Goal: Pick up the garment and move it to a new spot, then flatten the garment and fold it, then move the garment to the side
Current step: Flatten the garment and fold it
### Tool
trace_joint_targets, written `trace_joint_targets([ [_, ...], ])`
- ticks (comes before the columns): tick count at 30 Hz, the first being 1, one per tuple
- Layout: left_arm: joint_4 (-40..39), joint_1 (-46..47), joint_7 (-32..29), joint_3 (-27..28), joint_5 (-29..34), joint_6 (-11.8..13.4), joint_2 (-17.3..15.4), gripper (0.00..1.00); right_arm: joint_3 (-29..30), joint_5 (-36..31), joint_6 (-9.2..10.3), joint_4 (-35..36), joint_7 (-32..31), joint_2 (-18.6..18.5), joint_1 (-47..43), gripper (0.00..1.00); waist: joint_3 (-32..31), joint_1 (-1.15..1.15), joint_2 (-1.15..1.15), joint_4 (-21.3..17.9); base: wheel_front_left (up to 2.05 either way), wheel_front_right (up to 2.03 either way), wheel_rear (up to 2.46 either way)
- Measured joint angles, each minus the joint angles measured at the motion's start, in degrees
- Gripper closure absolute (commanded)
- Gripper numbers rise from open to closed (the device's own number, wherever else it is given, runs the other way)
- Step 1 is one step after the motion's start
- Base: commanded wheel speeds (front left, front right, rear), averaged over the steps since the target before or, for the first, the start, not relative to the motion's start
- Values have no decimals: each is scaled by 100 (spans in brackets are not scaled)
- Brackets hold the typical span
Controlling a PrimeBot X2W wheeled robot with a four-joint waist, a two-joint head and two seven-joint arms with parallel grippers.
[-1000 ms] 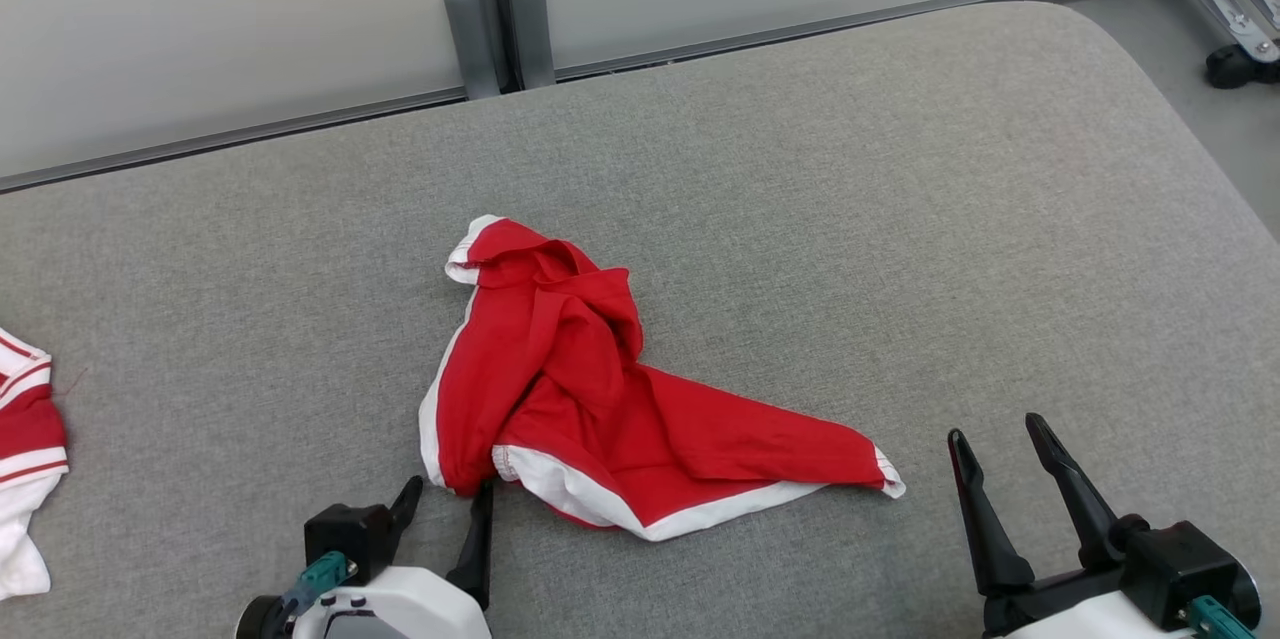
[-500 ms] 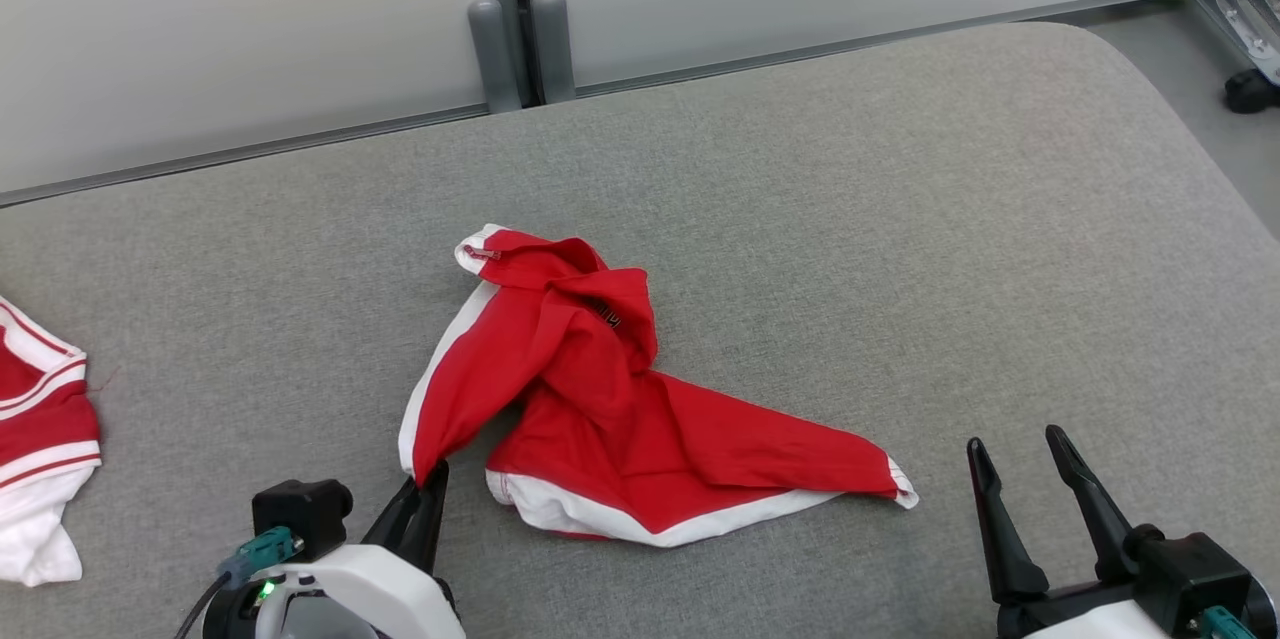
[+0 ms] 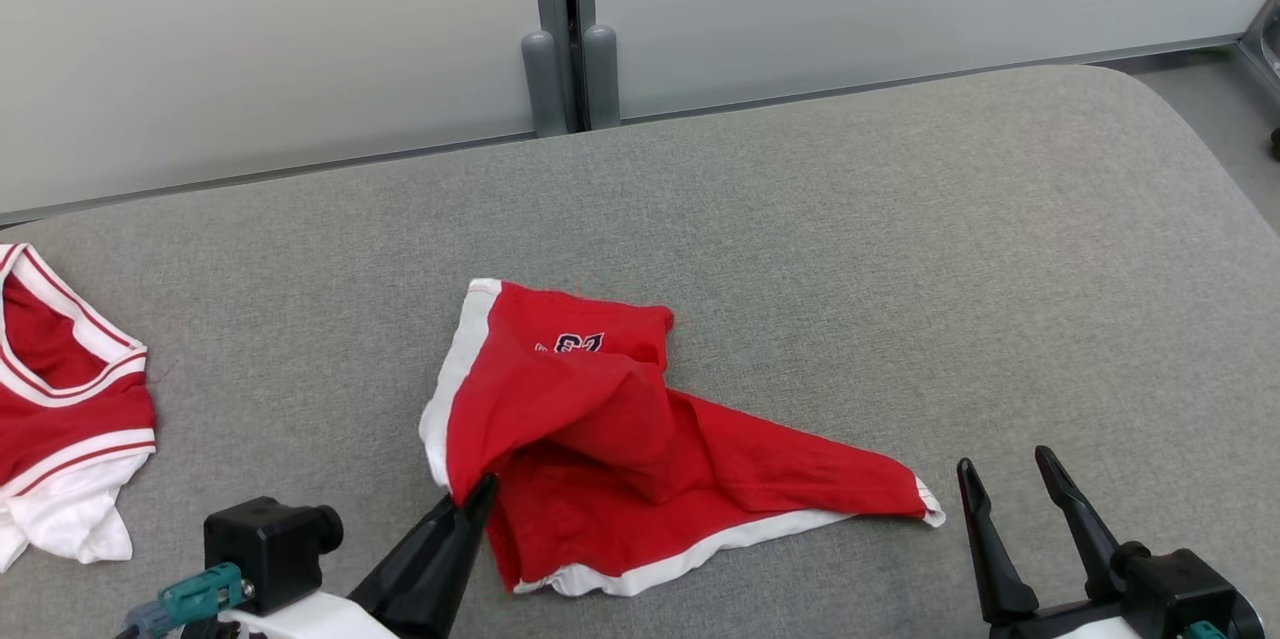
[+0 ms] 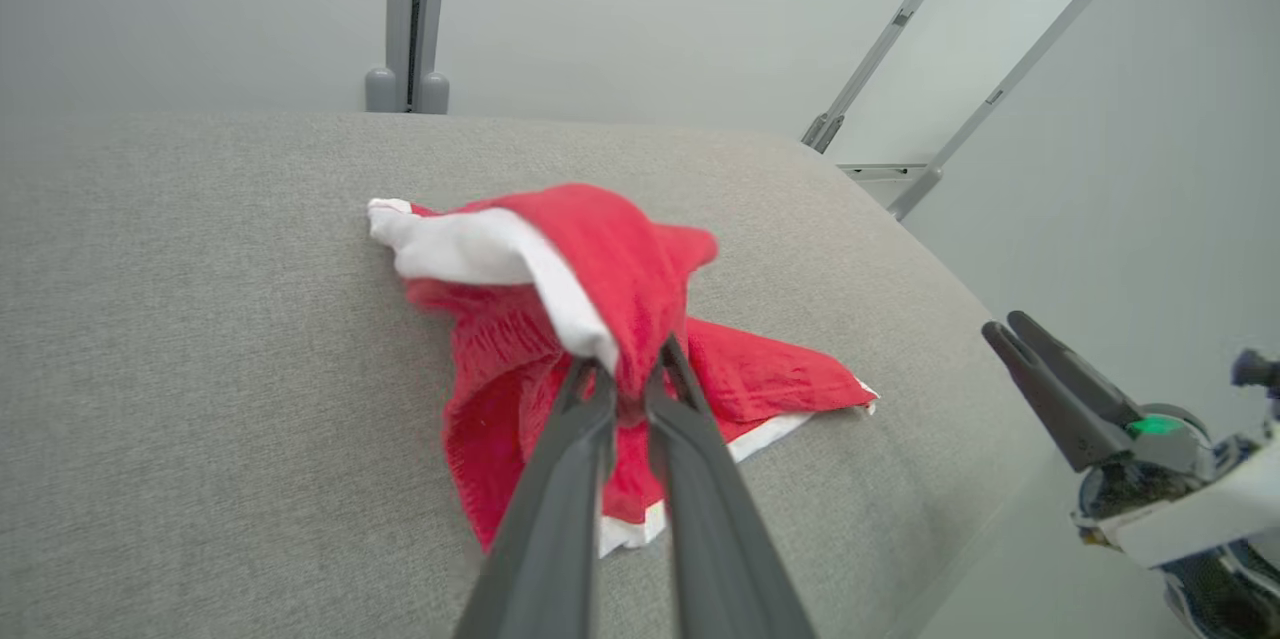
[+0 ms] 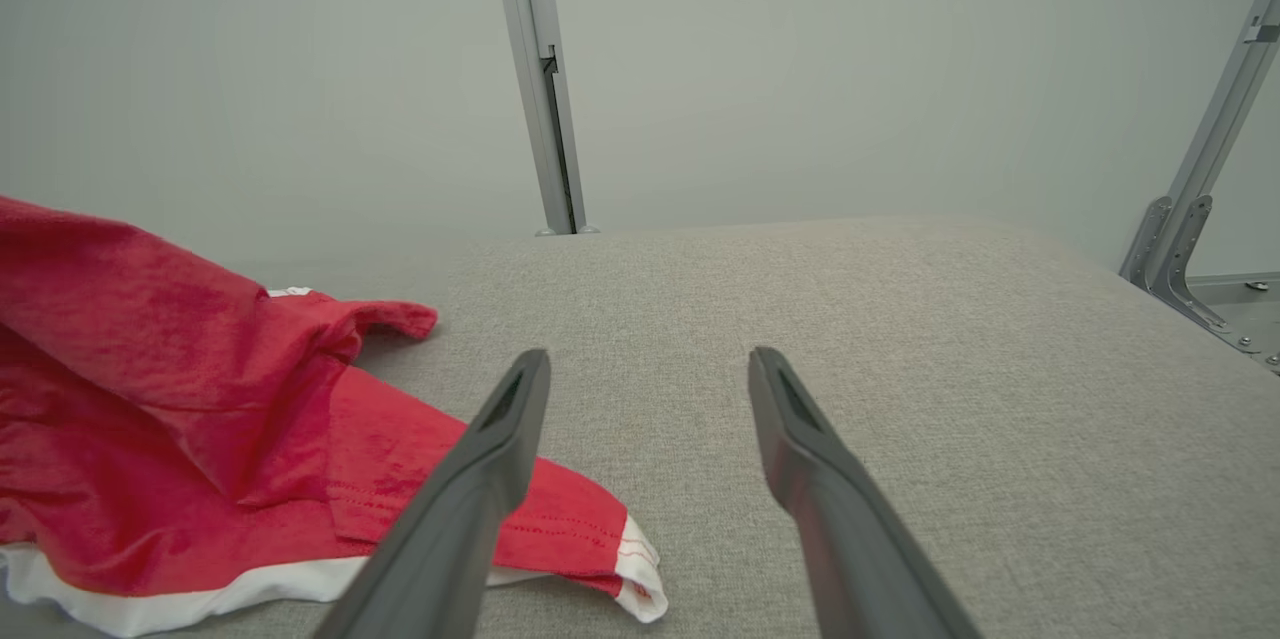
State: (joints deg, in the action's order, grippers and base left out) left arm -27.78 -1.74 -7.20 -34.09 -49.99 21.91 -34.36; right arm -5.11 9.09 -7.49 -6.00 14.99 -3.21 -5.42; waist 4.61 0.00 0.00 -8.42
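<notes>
Left tool [image 3: 478, 497] pinches garment [image 3: 610, 439] at its near corner. Cloth lies ahead-right of it on desk [image 3: 900, 219], long axis toward right tool [image 3: 1004, 461] (jaws apart, empty), nearest the free tip.

Red white-trimmed garment [image 3: 620, 429], crumpled, one edge lifted

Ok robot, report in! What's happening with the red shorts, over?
Left tool shut on a corner of the red shorts. Right tool open, empty. Jersey off left, nothing blocking.
</notes>
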Motion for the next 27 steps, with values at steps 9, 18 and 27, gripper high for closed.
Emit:
trace_joint_targets([
  [9,699,816,-525,210,-422,-175,113,100,-164,37,0,-41,1,-29,226,0,188,0,0,-126,0,0,0],
  [18,3684,2338,-325,345,-371,-673,647,0,-190,98,0,-70,1,-24,466,0,687,0,0,-572,0,0,0],
  [27,4236,1857,476,544,-325,-624,766,0,-29,97,0,-77,1,-2,350,0,606,0,0,-828,0,0,0],
])
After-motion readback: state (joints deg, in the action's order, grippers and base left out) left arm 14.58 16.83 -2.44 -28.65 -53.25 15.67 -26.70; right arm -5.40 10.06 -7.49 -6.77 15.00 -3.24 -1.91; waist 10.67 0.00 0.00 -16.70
